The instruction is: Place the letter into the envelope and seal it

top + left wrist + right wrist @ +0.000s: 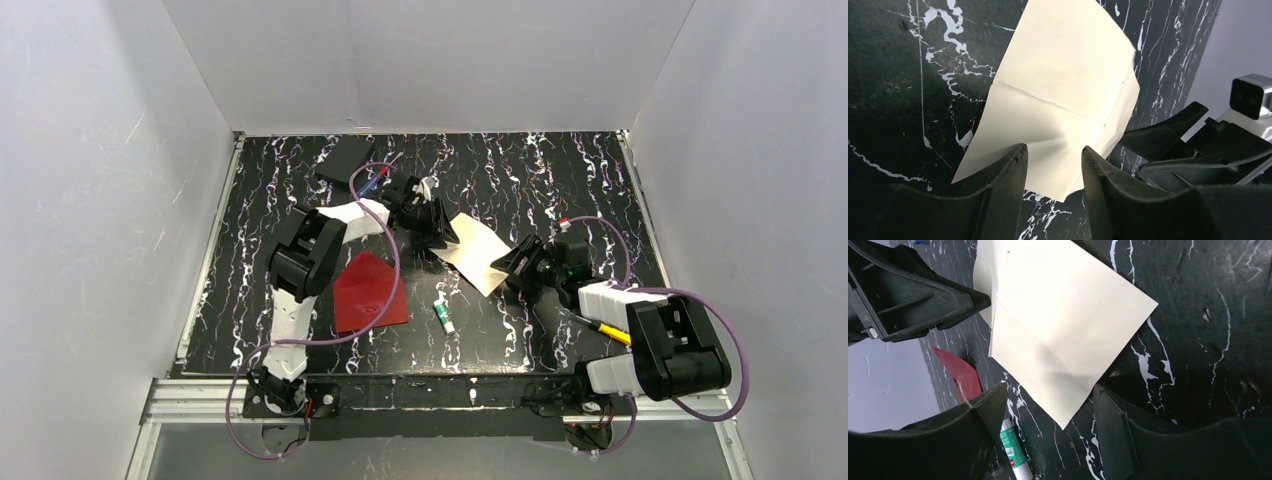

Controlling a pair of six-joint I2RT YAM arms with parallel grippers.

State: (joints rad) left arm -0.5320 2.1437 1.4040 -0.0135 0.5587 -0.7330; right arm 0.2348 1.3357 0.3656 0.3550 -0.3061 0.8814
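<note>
Black white-veined table [560, 180], walled in on three sides. The envelope [368, 292], red, lies flat near the left front with its pointed flap open toward the rear. The left arm's cable crosses over it, and it is empty and apart from the letter. The letter [478, 250], a creased white sheet, lies flat mid-table, turned diagonally, between the two grippers. The left gripper [432, 222] is at the sheet's rear-left end with its jaws partly spread, a clear gap between them and paper showing in it; cannot tell if the tips touch the sheet. The right gripper [515, 265] is at the sheet's front-right corner, jaws spread wide astride that corner, nothing held. Flat black rectangle [345, 160] at the rear left. Yellow-handled screwdriver [608, 330] by the right arm. Glue stick [443, 318] with a green label lies just in front of the letter.
</note>
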